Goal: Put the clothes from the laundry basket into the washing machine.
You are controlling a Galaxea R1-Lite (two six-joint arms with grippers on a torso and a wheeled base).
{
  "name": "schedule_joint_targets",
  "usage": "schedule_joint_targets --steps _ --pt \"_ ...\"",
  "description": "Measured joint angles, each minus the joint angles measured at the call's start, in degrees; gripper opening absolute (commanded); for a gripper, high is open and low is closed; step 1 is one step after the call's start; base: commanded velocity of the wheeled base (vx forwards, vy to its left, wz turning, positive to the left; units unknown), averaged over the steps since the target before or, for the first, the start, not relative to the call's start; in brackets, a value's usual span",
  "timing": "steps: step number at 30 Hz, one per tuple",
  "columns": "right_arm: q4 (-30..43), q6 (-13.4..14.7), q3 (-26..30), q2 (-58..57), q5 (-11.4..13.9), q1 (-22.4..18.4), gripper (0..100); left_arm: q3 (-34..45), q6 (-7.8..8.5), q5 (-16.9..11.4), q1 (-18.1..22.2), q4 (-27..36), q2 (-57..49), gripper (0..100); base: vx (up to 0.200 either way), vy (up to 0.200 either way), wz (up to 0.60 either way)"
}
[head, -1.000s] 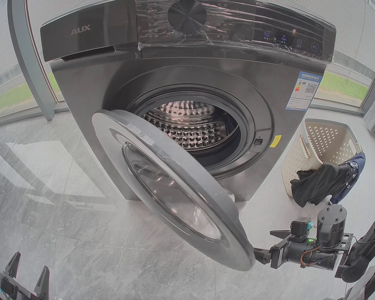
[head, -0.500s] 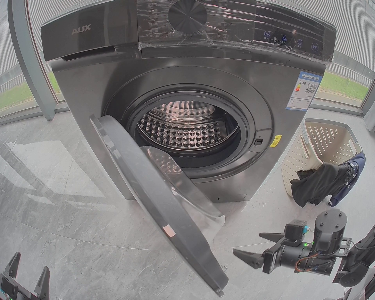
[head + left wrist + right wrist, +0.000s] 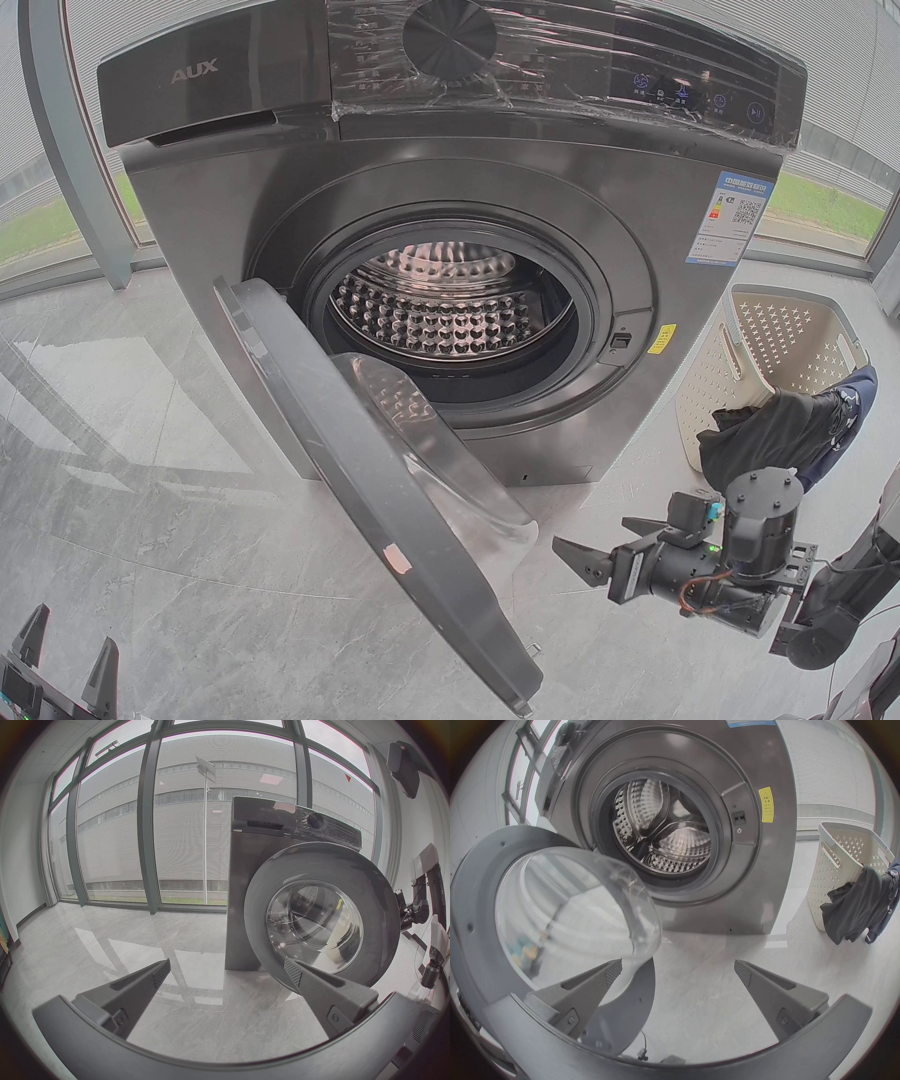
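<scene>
The washing machine (image 3: pixel 450 178) stands with its round door (image 3: pixel 375 487) swung wide to the left, baring the steel drum (image 3: pixel 450 309). A cream laundry basket (image 3: pixel 797 333) sits on the floor right of the machine. A black garment (image 3: pixel 764 441) and a blue one (image 3: pixel 858 394) hang over its front rim. My right gripper (image 3: pixel 600 536) hovers open and empty over the floor, between the door's free edge and the basket. In the right wrist view it (image 3: pixel 677 966) faces the drum (image 3: pixel 665 828), the door (image 3: pixel 478 917) and the black garment (image 3: pixel 858 907). My left gripper (image 3: pixel 67 647) is open at the bottom left.
Grey tiled floor (image 3: pixel 141 487) lies free left of the machine. Tall windows with a metal post (image 3: pixel 70 141) stand behind. The left wrist view has the door (image 3: pixel 323 917) from outside, past my left gripper (image 3: pixel 225 966).
The door has swung from half open to wide open, away from my right gripper at its edge. The right gripper then shifted a little left. The left gripper stayed still.
</scene>
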Motion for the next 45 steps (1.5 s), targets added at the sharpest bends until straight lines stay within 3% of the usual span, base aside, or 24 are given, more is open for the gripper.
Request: schedule_joint_targets --steps 7,12,24,38,45 --pt "0.6 -0.1 -9.2 5.4 -1.5 -2.8 100 0.0 -0.02 0.0 0.0 0.0 0.0 100 0.0 0.0 0.0" --pt "-0.2 0.1 -12.1 9.0 -1.6 -2.8 100 0.0 -0.06 0.0 0.0 0.0 0.0 100 0.0 0.0 0.0" --pt "-5.6 0.0 -9.2 11.6 -0.8 2.3 100 0.0 -0.05 0.0 0.0 0.0 0.0 100 0.0 0.0 0.0" --pt "-6.1 -0.2 -11.4 13.5 -0.9 2.0 100 0.0 0.06 0.0 0.0 0.0 0.0 100 -0.129 0.0 0.0" --pt "-6.4 -0.3 -11.7 14.6 -1.2 5.2 100 0.0 0.02 0.0 0.0 0.0 0.0 100 0.0 0.0 0.0"
